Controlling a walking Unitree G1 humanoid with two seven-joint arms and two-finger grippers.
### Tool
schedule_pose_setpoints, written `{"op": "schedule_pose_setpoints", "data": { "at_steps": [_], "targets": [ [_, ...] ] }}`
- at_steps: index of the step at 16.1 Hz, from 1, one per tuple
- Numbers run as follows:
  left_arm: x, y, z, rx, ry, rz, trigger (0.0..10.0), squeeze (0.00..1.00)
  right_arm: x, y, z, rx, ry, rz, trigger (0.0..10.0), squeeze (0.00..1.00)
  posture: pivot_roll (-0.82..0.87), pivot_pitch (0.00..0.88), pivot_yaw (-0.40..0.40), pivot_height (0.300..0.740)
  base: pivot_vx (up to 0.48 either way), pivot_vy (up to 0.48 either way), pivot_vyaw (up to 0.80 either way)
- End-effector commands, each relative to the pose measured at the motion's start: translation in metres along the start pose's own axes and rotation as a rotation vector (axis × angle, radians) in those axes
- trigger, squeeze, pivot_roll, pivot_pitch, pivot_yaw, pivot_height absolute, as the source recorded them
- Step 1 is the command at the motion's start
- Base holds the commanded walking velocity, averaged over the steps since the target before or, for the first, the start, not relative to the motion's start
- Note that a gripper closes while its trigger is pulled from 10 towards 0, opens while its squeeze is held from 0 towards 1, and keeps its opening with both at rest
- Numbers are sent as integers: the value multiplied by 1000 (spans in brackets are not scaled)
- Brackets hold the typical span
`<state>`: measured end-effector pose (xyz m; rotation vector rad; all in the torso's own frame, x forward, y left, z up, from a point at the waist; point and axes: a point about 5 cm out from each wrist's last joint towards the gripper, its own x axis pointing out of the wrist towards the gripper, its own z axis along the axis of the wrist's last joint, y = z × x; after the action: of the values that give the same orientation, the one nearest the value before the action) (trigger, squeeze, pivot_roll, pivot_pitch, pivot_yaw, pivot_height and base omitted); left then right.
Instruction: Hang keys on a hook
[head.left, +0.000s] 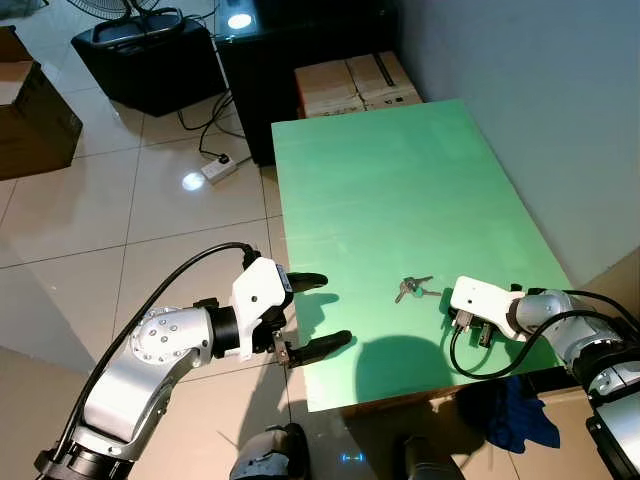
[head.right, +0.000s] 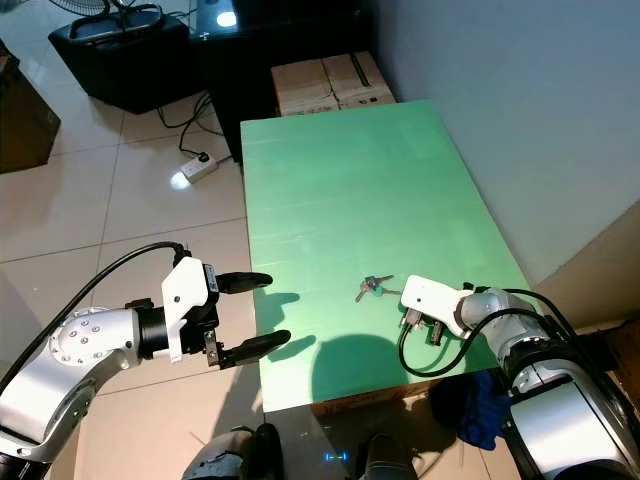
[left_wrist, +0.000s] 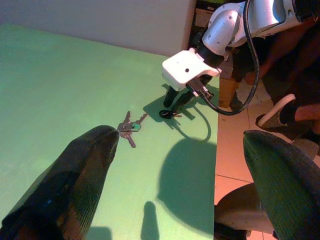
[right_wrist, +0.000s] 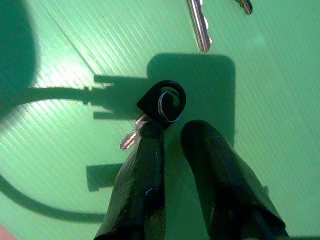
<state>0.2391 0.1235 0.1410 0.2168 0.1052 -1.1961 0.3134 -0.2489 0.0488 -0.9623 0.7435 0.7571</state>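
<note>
Green tabletop; left gripper at its near-left edge, fingers spread wide, holding nothing; right gripper near front-right corner, fingers narrowly apart, one touching black-headed key; keys lie just beside.

Green table sits against a plain grey wall. Glossy beige floor tiles, white power strip lying on them. Cardboard boxes beyond the table's far end, black cabinet just behind them.
</note>
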Motion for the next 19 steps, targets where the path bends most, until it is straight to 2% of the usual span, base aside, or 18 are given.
{"op": "schedule_pose_setpoints", "data": {
  "at_steps": [1,8,12,15,16,17,18,19],
  "targets": [
    [-2,0,4,17,0,-3,10000,0,0,0,0,21,-14,8,0,0,16,195,102,740,0,0,0],
    [1,0,3,17,-5,-4,10000,0,-5,-3,-5,31,-16,12,0,0,9,192,99,740,0,0,0],
    [7,-1,5,12,-20,-4,10000,0,-13,-8,-7,53,-67,33,0,0,-3,189,86,740,0,0,0],
    [8,-2,10,18,-28,4,10000,0,-18,-14,-5,127,-134,18,0,0,2,177,74,740,0,0,0],
    [8,-2,13,19,-30,8,10000,0,-17,-19,2,268,-215,-20,10000,0,-1,175,76,740,0,0,0],
    [8,-2,14,19,-32,8,10000,0,-14,-19,9,390,-270,-18,10000,514,-3,177,82,740,0,0,0],
    [8,-2,14,18,-32,6,10000,0,-12,-19,12,408,-279,-16,10000,1000,-4,177,84,740,0,0,0],
    [8,-2,14,18,-32,2,10000,0,-11,-17,14,415,-281,-8,10000,1000,-5,179,90,740,0,0,0]
  ]
}}
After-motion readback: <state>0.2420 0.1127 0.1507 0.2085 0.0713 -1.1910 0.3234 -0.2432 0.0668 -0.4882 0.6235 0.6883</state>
